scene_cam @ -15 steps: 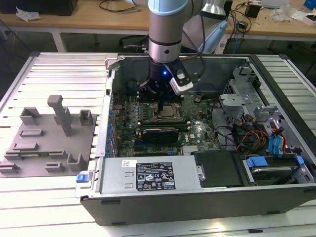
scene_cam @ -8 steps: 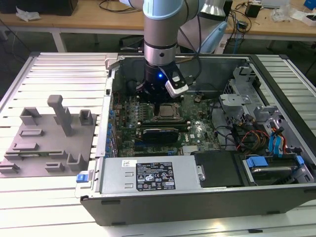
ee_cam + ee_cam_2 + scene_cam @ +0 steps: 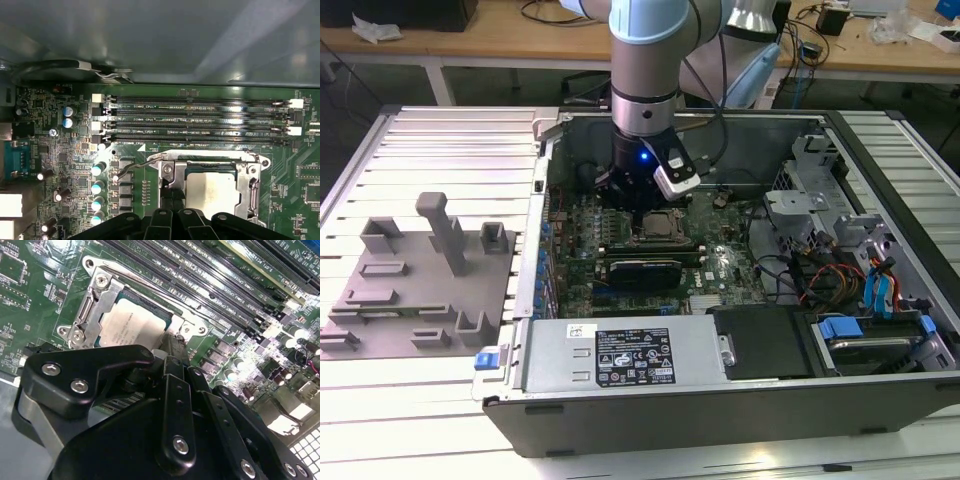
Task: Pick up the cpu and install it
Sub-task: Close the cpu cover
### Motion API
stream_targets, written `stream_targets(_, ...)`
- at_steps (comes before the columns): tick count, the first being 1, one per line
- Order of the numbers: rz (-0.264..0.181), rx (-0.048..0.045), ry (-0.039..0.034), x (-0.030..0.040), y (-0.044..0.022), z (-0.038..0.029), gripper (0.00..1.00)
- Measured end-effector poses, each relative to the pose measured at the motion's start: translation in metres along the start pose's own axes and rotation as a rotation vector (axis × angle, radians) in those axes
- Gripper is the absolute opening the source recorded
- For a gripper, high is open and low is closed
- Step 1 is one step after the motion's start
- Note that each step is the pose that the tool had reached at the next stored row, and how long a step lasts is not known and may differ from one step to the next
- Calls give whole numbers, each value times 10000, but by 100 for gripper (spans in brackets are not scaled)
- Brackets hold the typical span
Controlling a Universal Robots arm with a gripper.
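One silver-white square cpu point(image 3: 210, 192), in socket point(image 3: 249, 185)

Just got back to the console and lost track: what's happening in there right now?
The arm's gripper hangs inside the open computer case, right over the motherboard's socket. In both wrist views the cpu lies flat within the socket's metal frame, with the gripper close at its edge. The grey tray sits outside the case on the exterior view's left.

In the exterior view even overhead light is recorded, the computer case point(image 3: 720, 412) interior shadowed. Glare is noted on the memory slots point(image 3: 200, 118) in both wrist views.
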State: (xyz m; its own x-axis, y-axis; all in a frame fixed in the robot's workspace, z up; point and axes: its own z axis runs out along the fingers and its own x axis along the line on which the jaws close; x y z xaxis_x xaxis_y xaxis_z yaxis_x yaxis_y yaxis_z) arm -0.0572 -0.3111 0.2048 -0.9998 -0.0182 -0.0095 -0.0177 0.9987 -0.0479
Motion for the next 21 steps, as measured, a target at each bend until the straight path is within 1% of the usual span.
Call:
stream_targets(3,0,5,3,1,0,15,11)
stream_targets(11,0,0,-1,0,1,22,11)
stream_targets(21,0,-2,-2,-1,-1,-29,11)
